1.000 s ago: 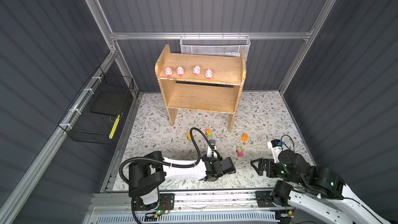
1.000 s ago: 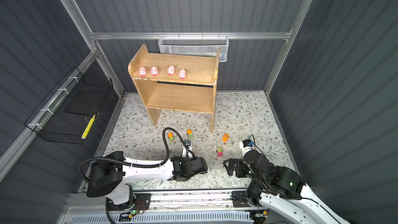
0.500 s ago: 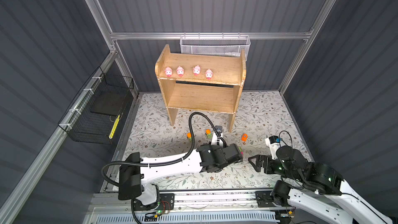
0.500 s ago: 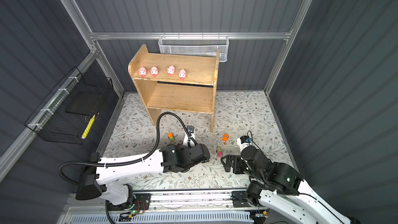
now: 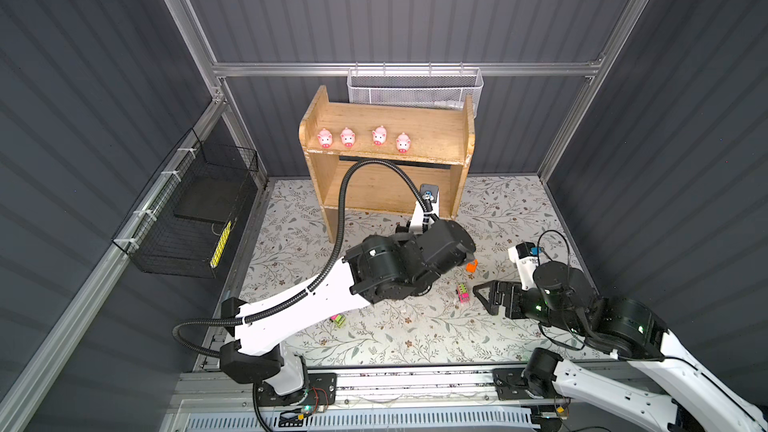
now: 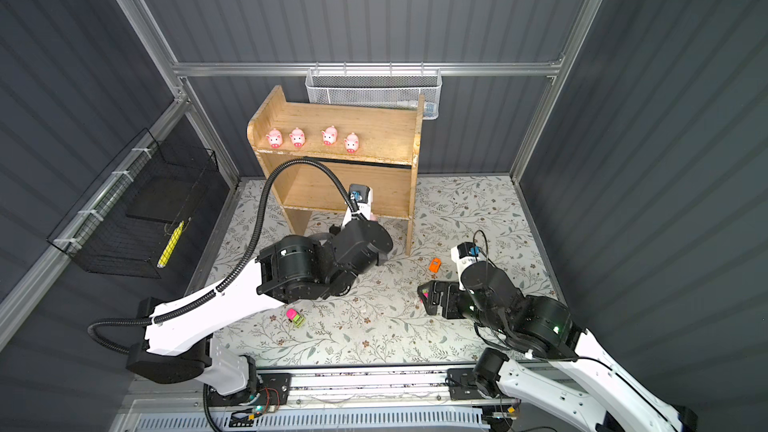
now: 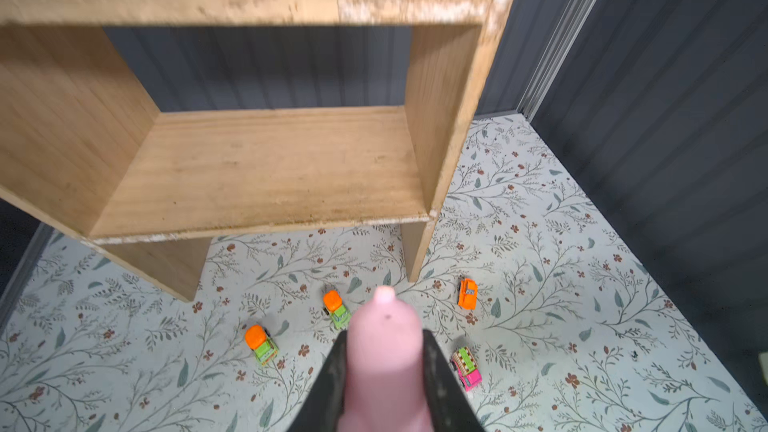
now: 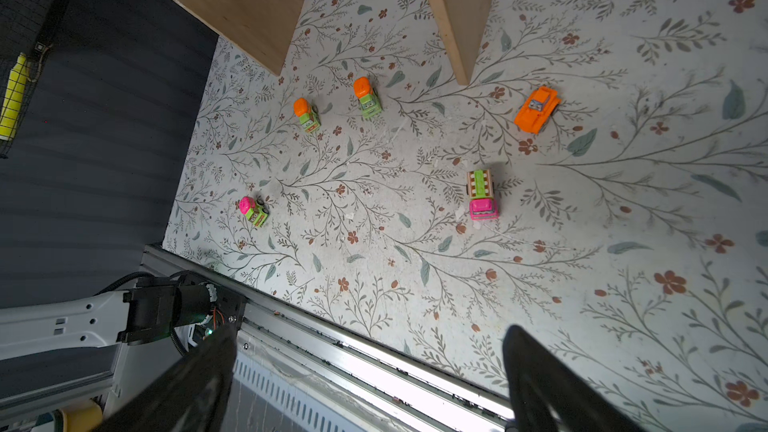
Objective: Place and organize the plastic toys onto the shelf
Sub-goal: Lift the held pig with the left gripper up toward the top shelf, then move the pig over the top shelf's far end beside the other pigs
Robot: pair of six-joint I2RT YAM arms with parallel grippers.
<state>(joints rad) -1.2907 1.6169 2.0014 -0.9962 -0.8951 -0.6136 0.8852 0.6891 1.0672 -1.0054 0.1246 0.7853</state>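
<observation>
Since a sec ago the left arm has swung up off the front of the mat [image 5: 374, 338] & reached toward the shelf [image 5: 432, 135]; the right arm shifted only a little. Left gripper [image 7: 384, 337] is clenched on a pink pig [image 7: 384, 371], held in the air in front of the shelf, toward its right side; height vs the top board is hard to tell, & in both top views the wrist hides the grip. Right gripper [image 8: 369, 332] hangs w/ fingers spread wide, holding nothing, over the front right of the mat near the pink-and-green truck [image 8: 482, 195]. 4 pigs [image 5: 347, 137] already line the top board from left to middle, w/ bare wood to their right, prob the slot for this one. To do it well: get clear above the top board's front edge before going in, else pig or fingers may clip it; come down beside the last pig w/o nudging it, snout to the front like the rest, similar gap; let go only once it sits on the wood, bc a round body may roll. Watch the black cable [image 5: 341, 209] looping in front of the shelf. Lower board [image 7: 266, 168] is bare; 5 small cars [image 8: 367, 97] lie scattered on the mat. Surface: pale floral mat, flat. Room: dark ribbed walls, alu frame, black wire basket [image 5: 195, 218] on the left wall, white mesh basket [image 5: 415, 91] behind the shelf
</observation>
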